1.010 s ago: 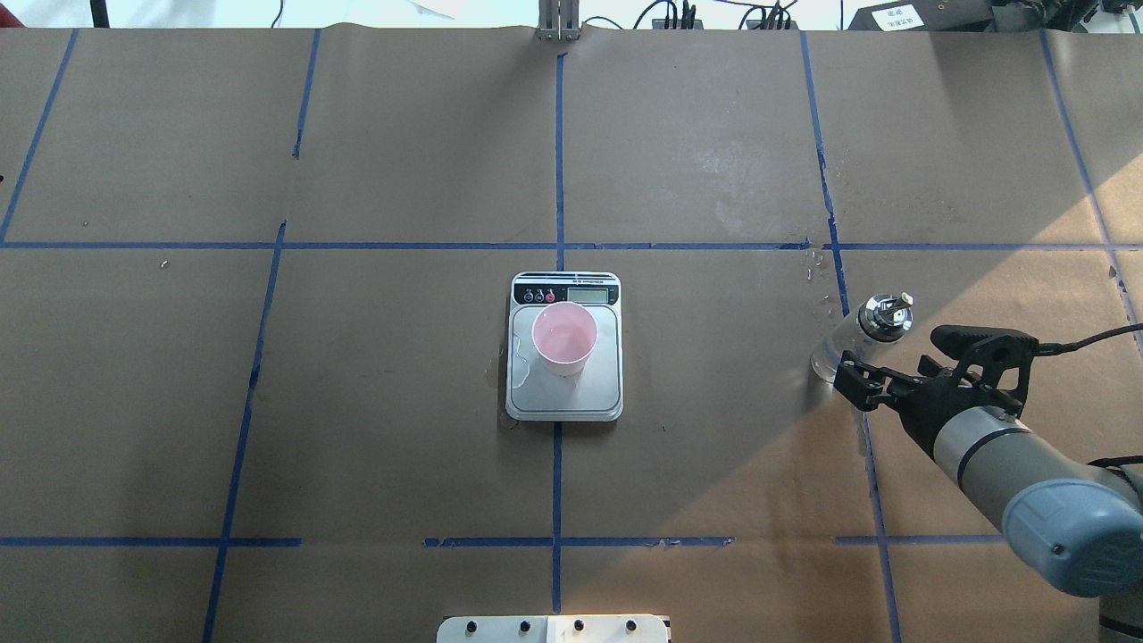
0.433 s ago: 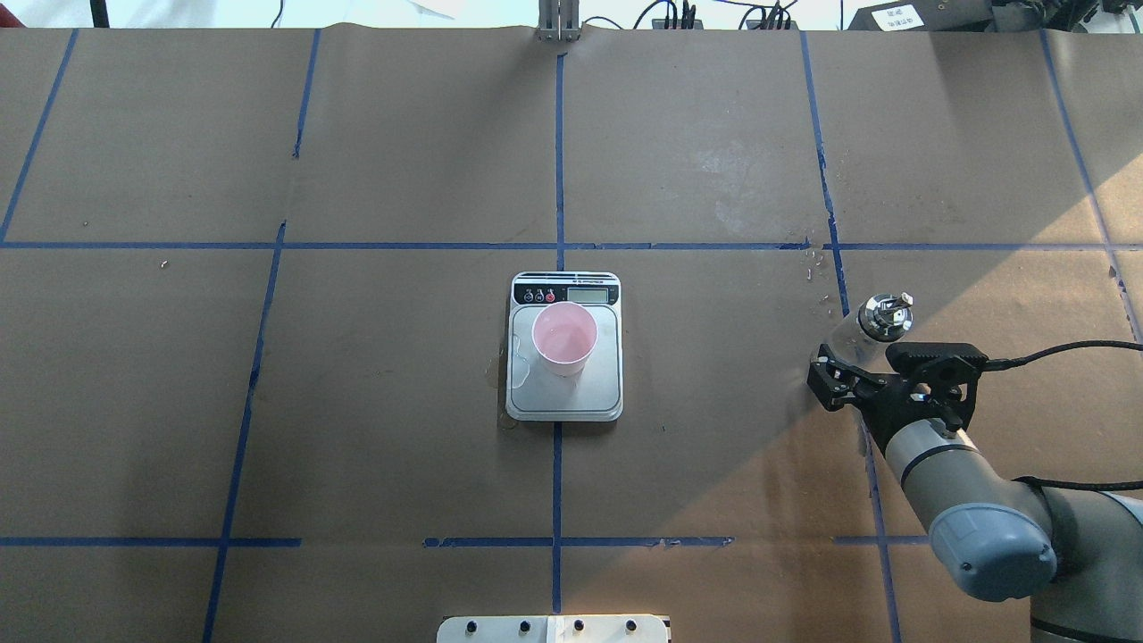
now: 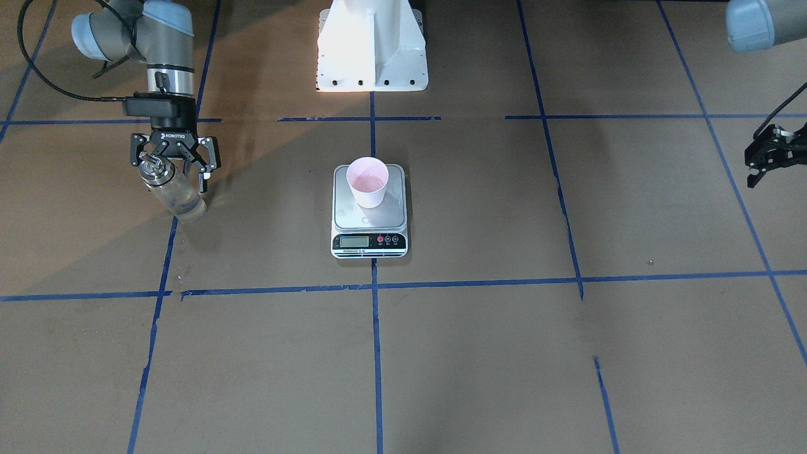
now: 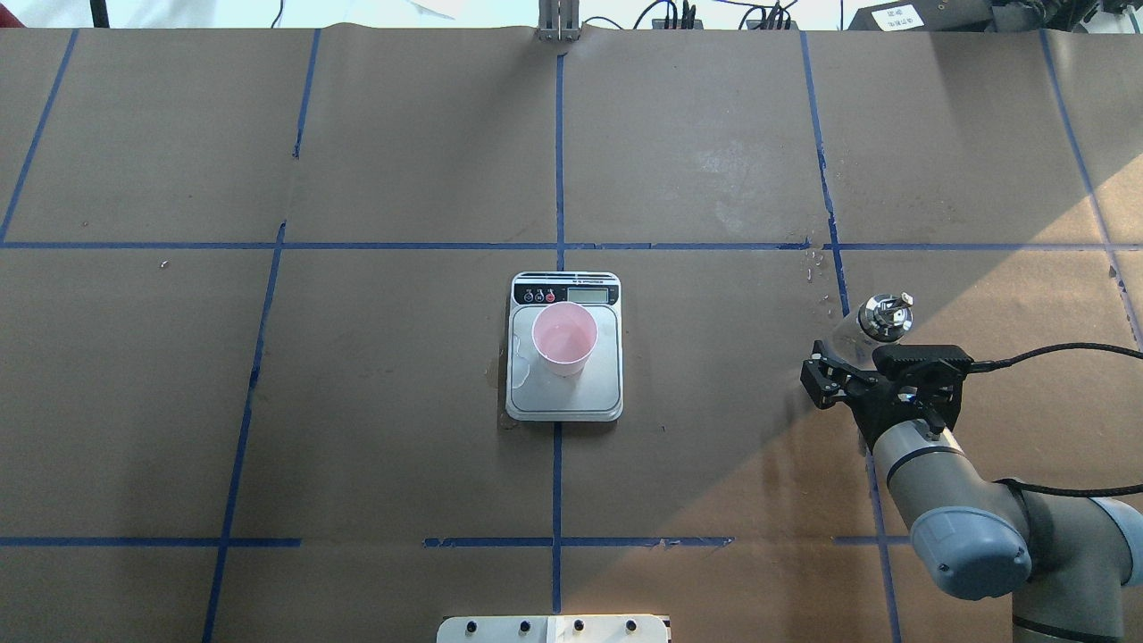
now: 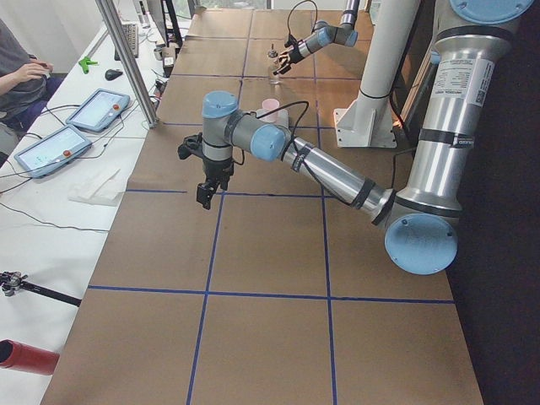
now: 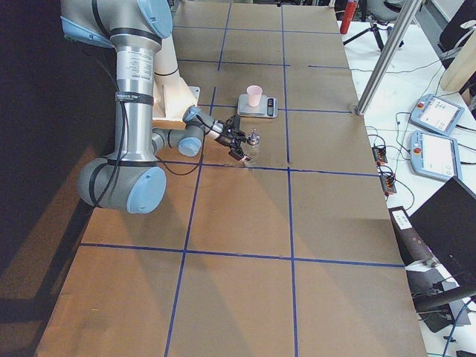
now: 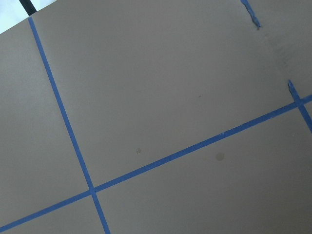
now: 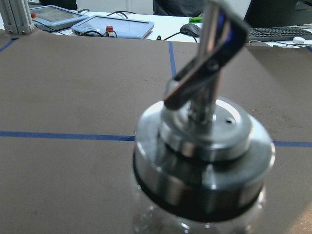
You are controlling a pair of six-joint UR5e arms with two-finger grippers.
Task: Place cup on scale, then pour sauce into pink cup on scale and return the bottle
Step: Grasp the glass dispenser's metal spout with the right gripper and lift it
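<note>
The pale pink cup (image 3: pixel 367 181) (image 4: pixel 564 339) stands on the scale (image 3: pixel 369 241) (image 4: pixel 564 402) at the table's middle, with clear liquid in it. The glass bottle (image 3: pixel 173 189) (image 4: pixel 882 317) stands upright on the table on the robot's right, and clear sauce shows low in it. My right gripper (image 3: pixel 171 169) (image 4: pixel 846 368) is open, its fingers spread wide on either side of the bottle's top, on the robot's side of it. The right wrist view shows the bottle's metal collar and spout (image 8: pixel 202 161) close up. My left gripper (image 3: pixel 766 157) hangs above the table at the far left, cut by the frame edge.
A thin puddle outline lies on the scale's platform (image 4: pixel 520 362) beside the cup. The white robot base (image 3: pixel 371 44) stands behind the scale. Blue tape lines grid the brown table. Operators' tablets (image 5: pixel 97 110) lie on a side table past the far edge.
My right arm's elbow has swung in towards the robot and the gripper has shifted slightly left by the bottle. The bottle, cup and scale have not moved.
</note>
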